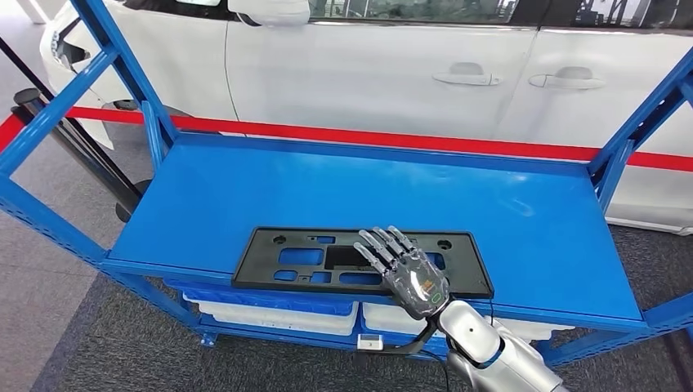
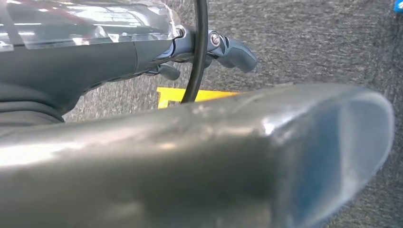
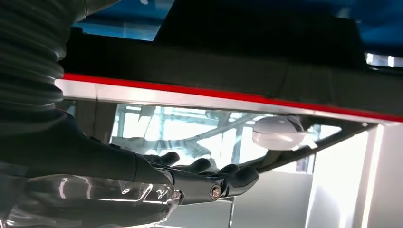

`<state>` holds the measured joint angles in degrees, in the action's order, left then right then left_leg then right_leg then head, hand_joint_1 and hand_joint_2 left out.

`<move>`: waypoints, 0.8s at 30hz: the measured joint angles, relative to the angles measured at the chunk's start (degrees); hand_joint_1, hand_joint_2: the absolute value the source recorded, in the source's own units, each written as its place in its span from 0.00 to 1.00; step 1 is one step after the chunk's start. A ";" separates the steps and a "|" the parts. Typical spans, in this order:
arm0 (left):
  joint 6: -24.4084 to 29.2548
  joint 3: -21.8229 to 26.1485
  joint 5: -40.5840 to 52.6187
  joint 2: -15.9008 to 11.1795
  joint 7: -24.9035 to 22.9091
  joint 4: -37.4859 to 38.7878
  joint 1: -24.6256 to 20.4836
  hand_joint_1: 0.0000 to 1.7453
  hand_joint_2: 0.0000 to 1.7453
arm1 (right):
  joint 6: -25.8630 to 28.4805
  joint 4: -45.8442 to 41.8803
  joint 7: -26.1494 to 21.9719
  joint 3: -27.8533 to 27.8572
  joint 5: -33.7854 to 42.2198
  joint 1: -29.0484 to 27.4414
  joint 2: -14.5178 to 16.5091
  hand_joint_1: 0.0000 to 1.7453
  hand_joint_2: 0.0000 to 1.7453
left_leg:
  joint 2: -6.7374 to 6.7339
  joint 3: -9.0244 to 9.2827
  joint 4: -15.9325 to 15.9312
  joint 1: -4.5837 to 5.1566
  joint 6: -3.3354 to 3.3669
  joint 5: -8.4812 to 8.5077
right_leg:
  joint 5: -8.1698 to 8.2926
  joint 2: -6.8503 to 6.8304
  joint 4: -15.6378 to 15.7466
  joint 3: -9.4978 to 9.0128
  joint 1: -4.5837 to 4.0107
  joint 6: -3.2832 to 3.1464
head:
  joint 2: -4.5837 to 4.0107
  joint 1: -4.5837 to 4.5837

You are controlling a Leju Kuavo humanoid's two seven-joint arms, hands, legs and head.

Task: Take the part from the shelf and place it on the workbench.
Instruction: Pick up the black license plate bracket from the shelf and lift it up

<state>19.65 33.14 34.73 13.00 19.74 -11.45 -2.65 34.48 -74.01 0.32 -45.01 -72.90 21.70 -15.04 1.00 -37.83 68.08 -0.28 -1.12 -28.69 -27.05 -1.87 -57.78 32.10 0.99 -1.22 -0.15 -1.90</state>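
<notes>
The black part [image 1: 359, 260] lies flat near the front edge of the blue shelf [image 1: 507, 220]; the right hand [image 1: 406, 271] hovers over its right half, fingers spread, holding nothing; the left hand's [image 2: 228, 52] state I cannot tell; a one-sided grip may tilt the long part and drop it.

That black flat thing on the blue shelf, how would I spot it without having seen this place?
Find the blue metal shelf standing in front of the white car. At the shelf's front edge lies a flat black rectangular plastic plate, with the robot's right hand spread above its right part. It is the shelf top's one dark item, pierced by rectangular cut-outs showing blue beneath.
</notes>
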 joint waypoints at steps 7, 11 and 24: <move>-0.22 0.02 0.71 -0.26 0.05 0.00 -0.19 0.00 0.00 | 1.12 8.48 1.93 1.57 -2.94 3.92 0.29 0.00 1.00 | 0.39 4.56 -10.15 0.13 2.43 3.55 | -0.83 0.19 -0.78 -0.03 -0.25 1.77 | 0.00 0.01; -0.47 0.02 1.08 -0.29 -0.01 0.00 -0.37 0.00 0.00 | 1.82 13.19 2.48 3.65 -4.01 4.56 1.88 0.00 1.00 | 0.38 4.84 -10.62 -0.11 3.21 3.95 | -6.81 1.14 -12.15 5.13 0.17 2.43 | 0.00 0.01; -0.68 0.03 1.11 -0.47 -0.03 0.00 -0.35 0.00 0.00 | 1.82 17.83 2.65 5.89 -4.16 6.02 7.38 0.00 1.00 | 0.10 3.82 -6.83 -0.18 0.23 0.88 | 0.53 0.58 0.82 -0.64 0.11 0.17 | 0.00 0.00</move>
<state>18.97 33.16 35.85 12.53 19.71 -11.45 -2.99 36.30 -56.18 2.97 -39.12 -77.06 27.71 -7.66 1.10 -34.02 61.25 -0.46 -0.89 -27.82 -26.52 -1.28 -56.96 31.46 1.10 -1.05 -0.15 -1.90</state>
